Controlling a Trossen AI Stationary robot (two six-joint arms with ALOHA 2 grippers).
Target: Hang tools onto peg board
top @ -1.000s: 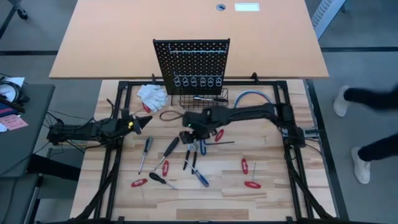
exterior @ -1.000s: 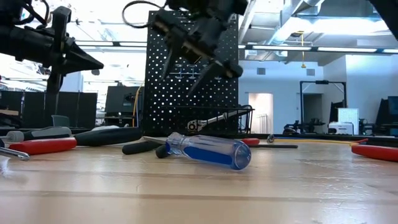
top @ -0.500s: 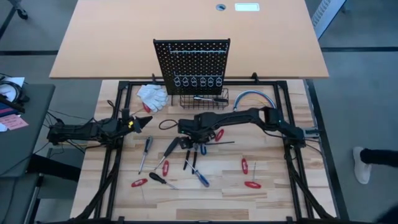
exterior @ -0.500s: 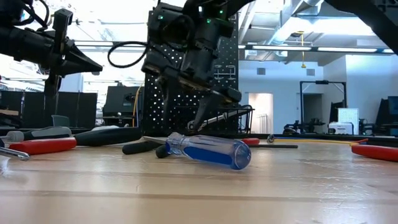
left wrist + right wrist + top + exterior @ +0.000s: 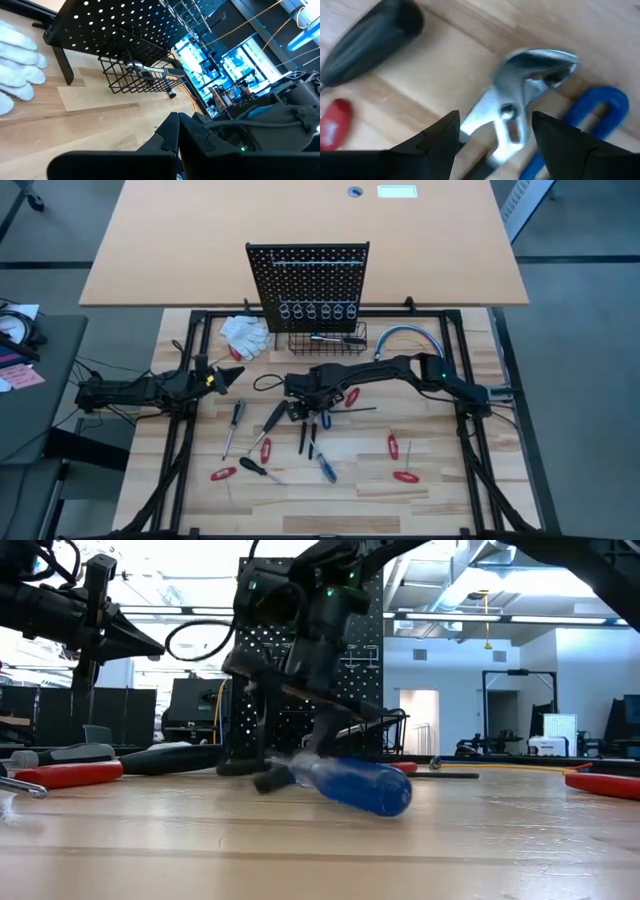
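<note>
Several tools lie loose on the wooden table: red, black and blue-handled screwdrivers and black-handled pliers [image 5: 324, 420]. My right gripper [image 5: 495, 117] is open and low over the table [image 5: 300, 408]. Its fingers stand on either side of the pliers' silver head [image 5: 522, 95]. The black peg board [image 5: 308, 275] stands upright at the far side, with silver rings and a wire basket [image 5: 328, 340] that holds a silver wrench [image 5: 150, 71]. My left gripper [image 5: 177, 131] is shut and empty, held above the table's left part [image 5: 225, 377]. My right gripper comes from above, pointing down, with one finger [image 5: 442, 132] on each side of the pliers' silver head, just behind the jaws. The pliers lie flat on the table. I cannot tell whether the fingers touch them.
White gloves [image 5: 245, 335] lie left of the basket and a curved blue cable [image 5: 410, 335] lies to its right. A black screwdriver handle [image 5: 370, 40] and a red handle [image 5: 335, 130] lie close to my right gripper. A blue screwdriver [image 5: 360, 785] lies nearest the low camera.
My right gripper has come down almost straight onto the pliers. The blue screwdriver nearest the low camera has shifted and turned a little.
</note>
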